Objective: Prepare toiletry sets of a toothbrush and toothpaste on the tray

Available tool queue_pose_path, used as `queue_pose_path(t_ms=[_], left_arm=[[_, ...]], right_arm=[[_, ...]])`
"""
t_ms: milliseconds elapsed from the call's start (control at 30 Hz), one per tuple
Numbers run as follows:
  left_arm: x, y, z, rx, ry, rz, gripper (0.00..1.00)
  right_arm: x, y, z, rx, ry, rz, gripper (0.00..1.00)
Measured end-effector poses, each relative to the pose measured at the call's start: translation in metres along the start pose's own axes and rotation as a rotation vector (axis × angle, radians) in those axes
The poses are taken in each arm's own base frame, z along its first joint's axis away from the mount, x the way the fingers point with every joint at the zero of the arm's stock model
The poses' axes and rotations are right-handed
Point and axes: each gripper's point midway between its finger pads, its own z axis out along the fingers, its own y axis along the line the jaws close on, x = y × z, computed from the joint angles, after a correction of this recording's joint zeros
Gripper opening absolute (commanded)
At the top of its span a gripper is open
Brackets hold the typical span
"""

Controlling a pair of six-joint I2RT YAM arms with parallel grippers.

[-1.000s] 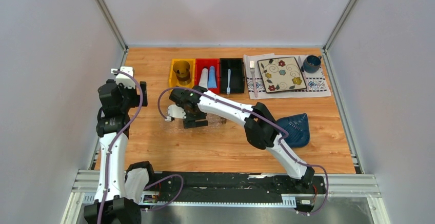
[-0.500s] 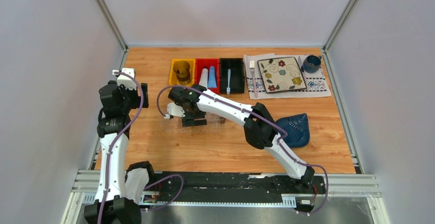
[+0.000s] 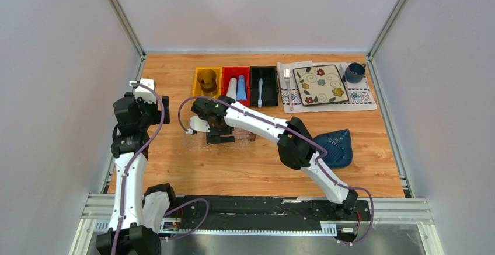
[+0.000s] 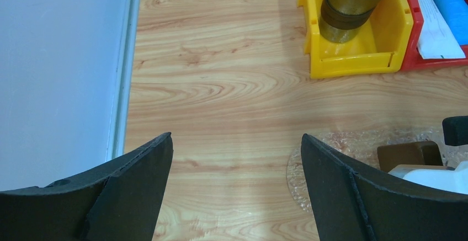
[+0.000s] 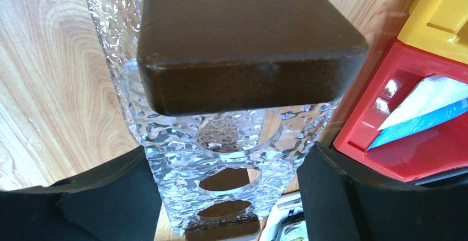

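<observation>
A clear textured toothbrush holder, with dark brown blocks at its ends, is above the clear tray between my right gripper's fingers, which press its long sides. From above, the right gripper covers most of the tray. The white toothpaste and the blue toothpaste lie in the red bin. The pale blue toothbrush rests in the black bin. My left gripper hangs open over bare wood at the left, nothing between its fingers; the tray's edge shows to its right.
A yellow bin holding an amber cup stands left of the red bin. At the back right are a placemat with a floral plate, a fork and a blue mug. A dark blue leaf dish lies at the right.
My right gripper has barely moved, and the tray is where it was. The left arm has barely moved.
</observation>
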Motion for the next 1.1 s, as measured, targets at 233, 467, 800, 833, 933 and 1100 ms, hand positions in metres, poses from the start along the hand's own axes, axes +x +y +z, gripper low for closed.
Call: queue_pose_path(t_ms=[233, 467, 800, 833, 933, 1100], left_arm=[[-0.003, -0.001, -0.001, 0.002, -0.020, 0.004, 0.93], [-0.005, -0.001, -0.002, 0.004, -0.027, 0.008, 0.93], [-0.005, -0.002, -0.003, 0.009, -0.034, 0.010, 0.93], [-0.006, -0.003, -0.003, 0.012, -0.036, 0.010, 0.93], [-0.007, -0.005, -0.004, 0.025, -0.041, 0.011, 0.93], [-0.007, -0.009, -0.004, 0.046, -0.045, 0.011, 0.93]], right_arm=[[-0.001, 0.000, 0.000, 0.001, -0.001, 0.007, 0.83], [-0.005, -0.002, 0.005, 0.011, -0.014, 0.017, 0.87], [-0.014, -0.003, 0.005, 0.018, -0.050, 0.055, 1.00], [-0.015, -0.002, 0.005, 0.015, -0.056, 0.062, 1.00], [-0.016, 0.002, -0.001, 0.000, -0.079, 0.087, 1.00], [-0.014, 0.002, -0.037, -0.008, -0.148, 0.155, 1.00]])
